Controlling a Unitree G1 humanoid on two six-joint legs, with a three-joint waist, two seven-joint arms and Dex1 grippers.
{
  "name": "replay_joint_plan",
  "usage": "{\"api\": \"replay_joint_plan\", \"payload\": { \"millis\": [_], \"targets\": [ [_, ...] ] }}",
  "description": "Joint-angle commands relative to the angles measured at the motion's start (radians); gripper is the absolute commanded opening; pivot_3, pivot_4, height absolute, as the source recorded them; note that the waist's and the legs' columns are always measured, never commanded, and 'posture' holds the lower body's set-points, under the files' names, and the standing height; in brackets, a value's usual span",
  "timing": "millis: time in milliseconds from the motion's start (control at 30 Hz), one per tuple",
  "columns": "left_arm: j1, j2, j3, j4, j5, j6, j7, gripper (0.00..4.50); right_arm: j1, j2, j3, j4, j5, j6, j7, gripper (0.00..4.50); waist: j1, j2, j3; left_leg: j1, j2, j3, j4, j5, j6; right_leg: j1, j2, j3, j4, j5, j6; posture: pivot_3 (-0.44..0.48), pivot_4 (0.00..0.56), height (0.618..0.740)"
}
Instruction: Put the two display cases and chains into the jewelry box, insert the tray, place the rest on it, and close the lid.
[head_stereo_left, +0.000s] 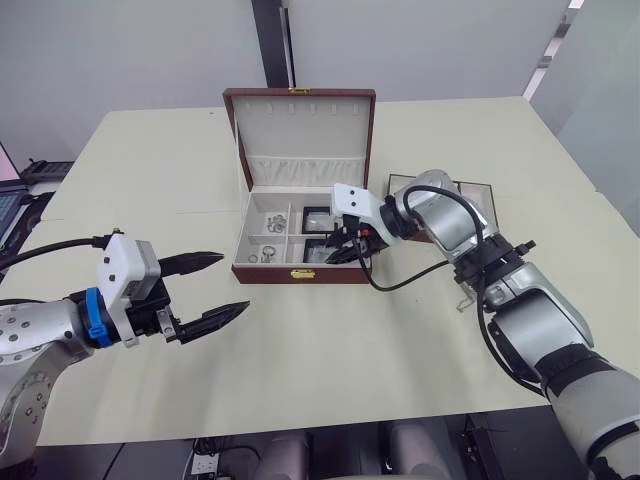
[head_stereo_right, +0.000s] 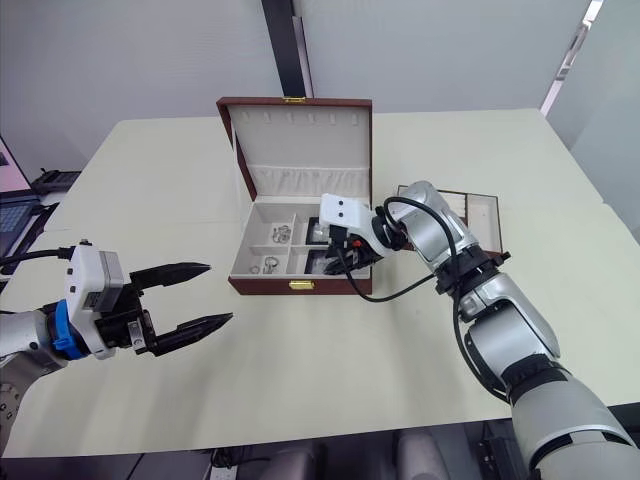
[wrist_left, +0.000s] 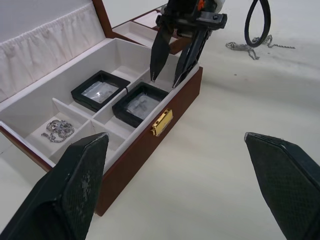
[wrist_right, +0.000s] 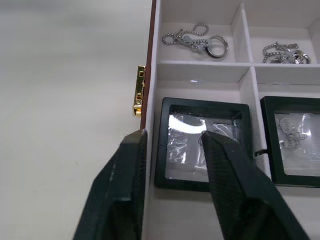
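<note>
Head view: jewelry box (head_stereo_left: 300, 272) sat mid-desk toward the far edge, lid (head_stereo_left: 303, 135) upright. Right gripper (head_stereo_left: 345, 250) hung over the box's front right compartment, fingers parted, grasping nothing. Left gripper (head_stereo_left: 218, 290) was released wide near the desk's front left.

Left wrist: two display cases (wrist_left: 100, 90) (wrist_left: 140, 104) lay flat in adjacent right-side compartments; chain (wrist_left: 58, 131) in a front left one.

Right wrist: fingers (wrist_right: 227, 175) straddled the front wall beside the near case.
</note>
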Motion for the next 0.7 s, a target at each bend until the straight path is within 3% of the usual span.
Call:
{"api": "replay_joint_plan", "payload": {
  "millis": [33, 100, 367, 533, 700],
  "targets": [
    [-0.004, -0.004, 0.010, -0.009, -0.004, -0.010, 0.011, 4.50, -0.037, -0.012, -0.089, -0.039, 0.032, -0.045, -0.038, 3.02, 0.000, 0.000, 0.000, 0.000, 0.000, 0.000, 0.000, 0.000, 0.000, 0.000, 0.000, 0.000, 0.000, 0.000, 0.000, 0.000, 0.150, 0.740],
    [0.003, -0.009, 0.022, -0.001, 0.003, -0.010, 0.024, 4.50, -0.012, -0.038, -0.144, -0.109, 0.050, -0.060, -0.065, 3.57, 0.001, 0.000, 0.000, 0.000, 0.000, 0.000, 0.000, 0.000, 0.000, 0.000, 0.000, 0.000, 0.000, 0.000, 0.000, 0.000, 0.150, 0.740],
    [0.092, -0.019, 0.127, 0.084, 0.090, -0.056, 0.073, 4.50, 0.238, -0.215, -0.347, -0.487, 0.104, 0.026, -0.213, 3.57, 0.005, 0.000, 0.000, -0.001, 0.000, 0.000, 0.000, -0.001, 0.000, -0.001, -0.001, 0.000, -0.001, 0.000, 0.000, 0.000, 0.150, 0.740],
    [0.135, -0.045, 0.188, 0.175, 0.150, -0.125, 0.104, 4.50, 0.415, -0.340, -0.480, -0.599, 0.102, 0.060, -0.314, 3.57, 0.006, 0.001, 0.001, -0.001, 0.000, 0.001, 0.000, -0.002, 0.002, -0.001, -0.001, 0.000, 0.000, 0.000, 0.000, 0.000, 0.150, 0.740],
    [0.174, -0.104, 0.234, 0.287, 0.211, -0.230, 0.142, 4.50, 0.620, -0.431, -0.644, -0.649, 0.097, -0.026, -0.410, 3.57, 0.006, 0.001, 0.001, -0.001, -0.001, 0.003, 0.000, -0.002, 0.003, 0.001, -0.001, 0.000, -0.002, 0.000, 0.000, 0.000, 0.150, 0.740]
  ]
}}
